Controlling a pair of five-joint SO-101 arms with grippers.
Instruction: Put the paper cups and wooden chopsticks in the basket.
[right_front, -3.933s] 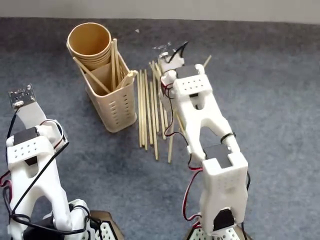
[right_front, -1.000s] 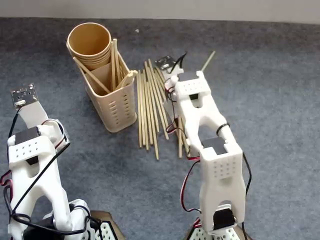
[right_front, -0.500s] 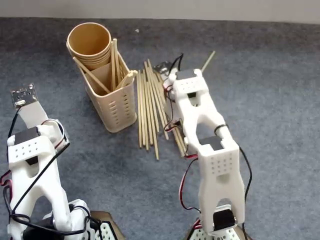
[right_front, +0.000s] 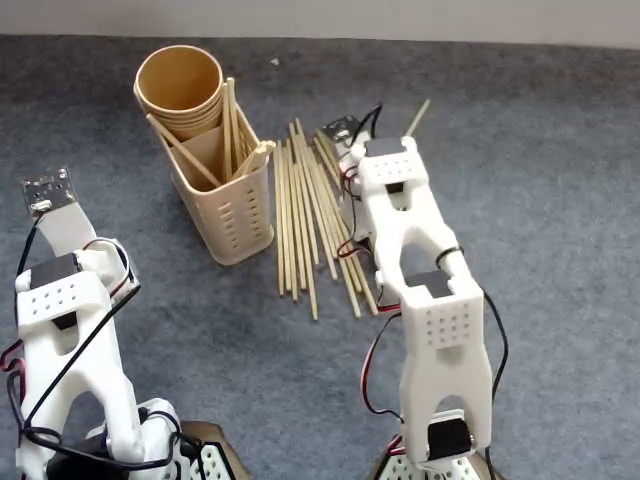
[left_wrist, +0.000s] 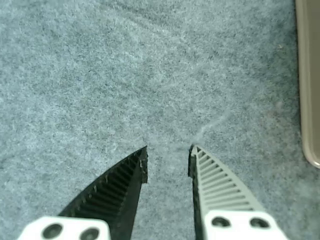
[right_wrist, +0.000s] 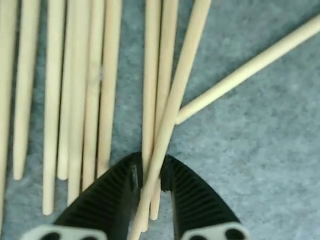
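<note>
Beside the basket (right_front: 225, 215), a chopstick (right_wrist: 175, 100) gripped near its end by right fingers (right_wrist: 187, 195) could be dropped; left fingers (left_wrist: 220, 185) are parted.

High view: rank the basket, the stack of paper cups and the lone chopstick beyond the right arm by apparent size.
1. basket
2. stack of paper cups, partly hidden inside the basket
3. lone chopstick, thinnest by far

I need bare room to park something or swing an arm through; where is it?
Free: the grey mat right of the right arm, the patch between the basket and the left gripper, and the strip on the near side of the loose chopsticks. Crowded: between the basket and the right gripper, where the chopsticks lie fanned.
</note>
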